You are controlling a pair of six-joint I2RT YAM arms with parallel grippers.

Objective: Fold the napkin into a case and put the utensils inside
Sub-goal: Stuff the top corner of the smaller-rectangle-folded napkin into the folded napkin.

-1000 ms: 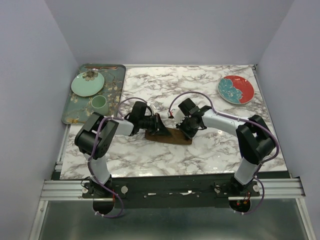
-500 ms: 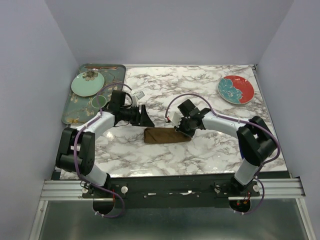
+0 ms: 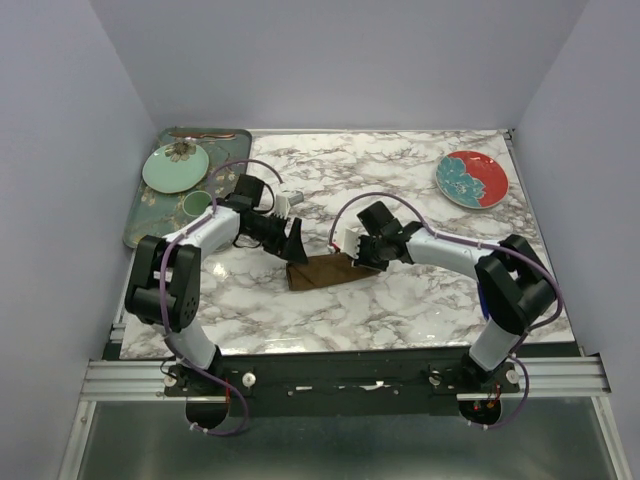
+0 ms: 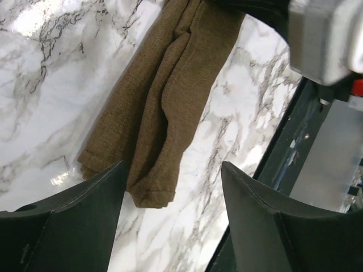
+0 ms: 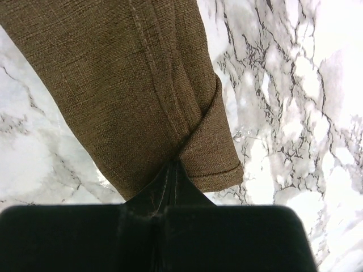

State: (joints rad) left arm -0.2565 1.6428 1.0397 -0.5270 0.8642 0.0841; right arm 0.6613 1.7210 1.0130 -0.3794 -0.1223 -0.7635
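- Top external view — the napkin, folded into a narrow brown strip, lies on the marble table near its centre, between the two arms. The left gripper hangs over the strip's left end and the right gripper sits at its right end. One copper utensil lies along the far rim of the tray. The blue-handled one I cannot place with confidence.
- Left wrist view: the left gripper stands wide apart, straddling the end of the strip with nothing gripped. The napkin shows stacked layers with uneven, loosely aligned edges.
- Right wrist view: the right gripper has its fingers pressed fully together at the hemmed corner of the napkin. It appears to pinch a thin lip of cloth, though the fingers hide the contact itself.
- Handling, as judged — the cloth is light, limp and coarse-woven. It should grip well and is not fragile, but the layers will likely slide and the fold relax if dragged. The best hold is the top layer's hemmed edge alone, lifted to open a pocket while the other end is pinned.
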